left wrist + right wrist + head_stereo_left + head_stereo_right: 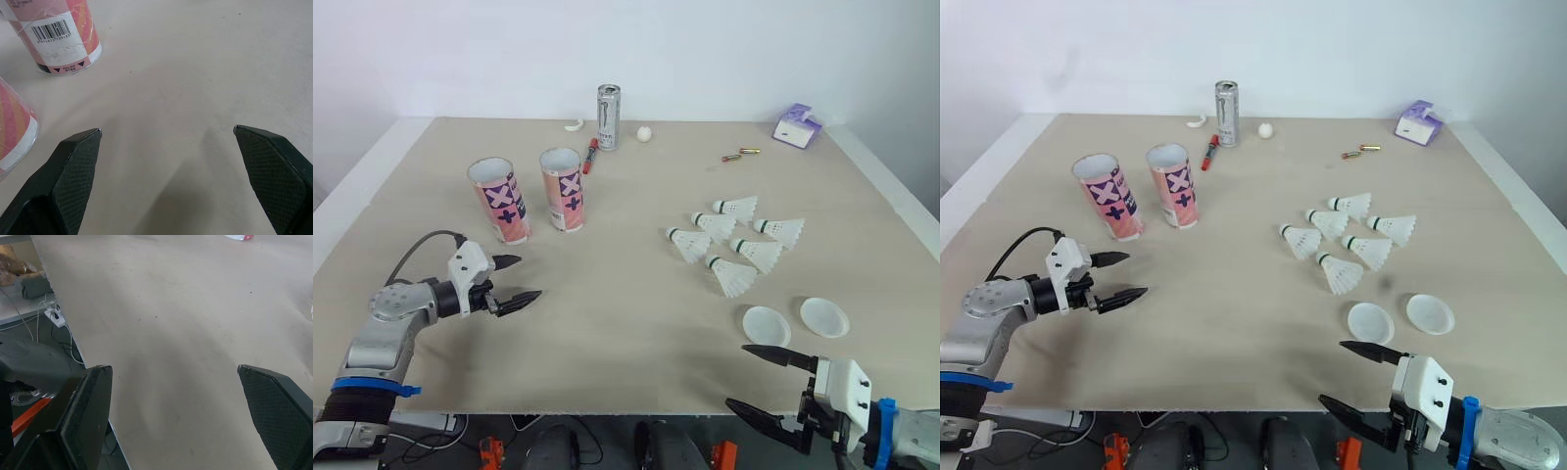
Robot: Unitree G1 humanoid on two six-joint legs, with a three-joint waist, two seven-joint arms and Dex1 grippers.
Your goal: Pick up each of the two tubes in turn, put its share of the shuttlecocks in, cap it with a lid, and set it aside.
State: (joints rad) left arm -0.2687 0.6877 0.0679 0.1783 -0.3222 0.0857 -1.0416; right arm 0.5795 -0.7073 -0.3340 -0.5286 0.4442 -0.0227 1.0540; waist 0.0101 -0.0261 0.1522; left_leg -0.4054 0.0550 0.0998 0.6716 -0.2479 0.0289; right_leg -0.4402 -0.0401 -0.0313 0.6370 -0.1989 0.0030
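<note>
right hand (736,375): closest thing, at the near edge of the bench (636,333), right-hand side. Black fingers spread wide, nothing between them. Pads (279,411) have a fine cross-hatch grip texture.
under the edge: a white power strip (54,316) and loose cables on the floor, seen past the bench rim in the right wrist view.
lids (767,325) (824,316): two flat white round discs, side by side but not touching, just beyond the right hand. Nothing on top of them.
left hand (530,276): over the left side of the bench, also wide open and empty, pointed tips aimed across the bench. Can't tell if the tips touch the surface.
shuttlecocks (732,276): six of them in a loose cluster beyond the lids, right of centre. All lying on their sides, white skirts, white cork heads with a dark band. A few nearly touch each other.
left tube (499,199): stands on end, open mouth up, near the left hand and a bit beyond it. Pink card with purple and white cross marks.
right tube (562,189): same look, standing just beside the first. Barcode label shows on it in the left wrist view.
path: bare bench between the left hand and the tubes.
back row: a silver drink can (609,117), a red marker (590,154) lying by it, a small white ball (644,133), two small metallic cylinders (741,154), and a purple box (798,125) far right.
bench surface: pale, matte, smooth.
</note>
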